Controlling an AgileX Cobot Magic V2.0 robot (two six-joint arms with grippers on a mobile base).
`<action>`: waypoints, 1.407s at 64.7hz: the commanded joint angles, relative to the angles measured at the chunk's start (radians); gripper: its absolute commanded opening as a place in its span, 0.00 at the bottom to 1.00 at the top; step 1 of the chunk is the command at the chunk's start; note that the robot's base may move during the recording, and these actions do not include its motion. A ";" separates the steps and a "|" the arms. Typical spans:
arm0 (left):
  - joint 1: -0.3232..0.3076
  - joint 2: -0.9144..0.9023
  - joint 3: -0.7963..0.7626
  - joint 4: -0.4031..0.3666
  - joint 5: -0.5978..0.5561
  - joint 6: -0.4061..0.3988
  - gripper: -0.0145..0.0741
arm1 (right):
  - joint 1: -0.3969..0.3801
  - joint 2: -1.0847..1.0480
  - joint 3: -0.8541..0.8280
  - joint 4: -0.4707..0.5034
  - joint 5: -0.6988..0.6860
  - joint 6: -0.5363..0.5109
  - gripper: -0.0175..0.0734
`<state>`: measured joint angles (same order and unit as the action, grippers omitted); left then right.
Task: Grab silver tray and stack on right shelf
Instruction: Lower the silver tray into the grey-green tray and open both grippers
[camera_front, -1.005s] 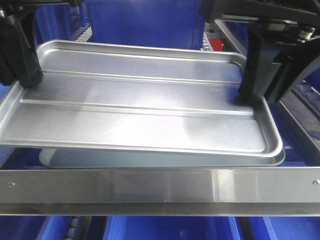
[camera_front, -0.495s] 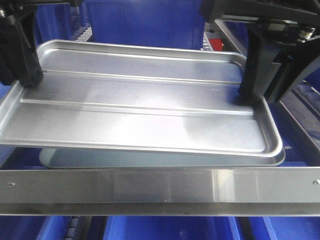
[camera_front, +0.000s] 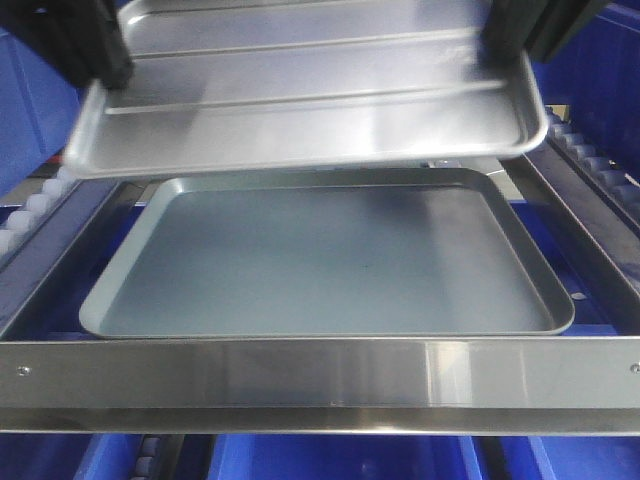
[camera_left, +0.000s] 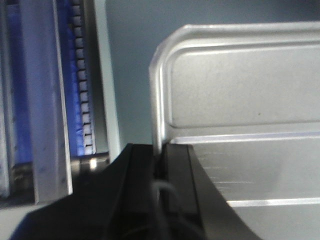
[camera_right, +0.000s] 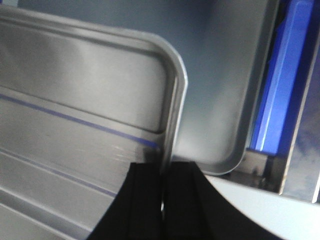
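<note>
Front view: silver tray (camera_front: 310, 90) held in the air across the top of the frame, over the far part of the grey tray (camera_front: 330, 260). No contact between the two seen here. Silver tray slightly blurred, its left end a little lower than its right. Two long ridges show on its floor.

Grey tray lies flat on the shelf (camera_front: 600, 230), behind the front bar (camera_front: 320, 375). One screw (camera_front: 23, 370) near the bar's left end, another (camera_front: 631, 366) near the right. Rollers (camera_front: 585, 150) run along the right rail. Blue bins (camera_front: 330, 455) below the bar.

Left gripper (camera_front: 95, 55): dark, blurred, at the tray's left short end. Right gripper (camera_front: 510, 30): at the right short end, mostly cut off by the frame.

Left wrist view: left gripper (camera_left: 161, 150) pinched narrow on the silver tray's (camera_left: 240, 95) rim, one finger outside, one inside, near a rounded corner. Grey tray (camera_left: 130, 60) and a roller track (camera_left: 80, 75) below.

Right wrist view: right gripper (camera_right: 162, 167) likewise closed tight over the silver tray's (camera_right: 90, 90) rim, just short of a corner. Grey tray's corner (camera_right: 220, 85) beneath, a blue bin (camera_right: 280, 75) beyond.
</note>
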<state>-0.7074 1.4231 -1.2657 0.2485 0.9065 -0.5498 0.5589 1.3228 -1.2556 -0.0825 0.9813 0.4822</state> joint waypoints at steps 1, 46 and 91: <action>0.018 0.031 -0.074 -0.070 -0.052 0.106 0.06 | -0.039 -0.016 -0.052 -0.036 -0.096 -0.036 0.25; 0.063 0.330 -0.106 -0.064 -0.195 0.107 0.06 | -0.103 0.374 -0.052 -0.066 -0.284 -0.111 0.26; 0.072 0.352 -0.112 -0.071 -0.215 0.108 0.73 | -0.103 0.387 -0.104 -0.077 -0.224 -0.111 0.88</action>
<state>-0.6306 1.8288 -1.3459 0.1738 0.7199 -0.4406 0.4571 1.7621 -1.3212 -0.1423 0.7710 0.3795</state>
